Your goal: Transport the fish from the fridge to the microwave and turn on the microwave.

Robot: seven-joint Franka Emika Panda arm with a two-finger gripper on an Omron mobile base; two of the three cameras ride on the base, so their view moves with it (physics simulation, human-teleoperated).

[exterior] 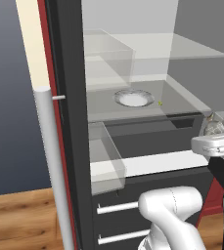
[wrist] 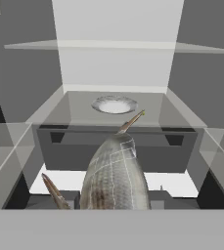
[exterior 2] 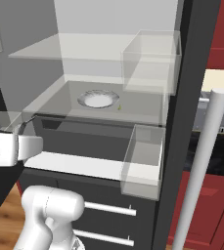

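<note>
The fridge (exterior: 74, 122) stood open, its glass shelf (wrist: 84, 110) carrying a white plate (wrist: 114, 105). The pincer (wrist: 114, 202) was clamped on the fish (wrist: 116, 178), which it held in front of the fridge, below shelf level, tail fin pointing toward the plate. Silver-handled drawers (exterior 2: 108, 209) sat beneath the shelf.

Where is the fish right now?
In the hand view the fish sits low and central, held in the jaws in front of the open fridge, with the white plate on the glass shelf beyond it.
</note>
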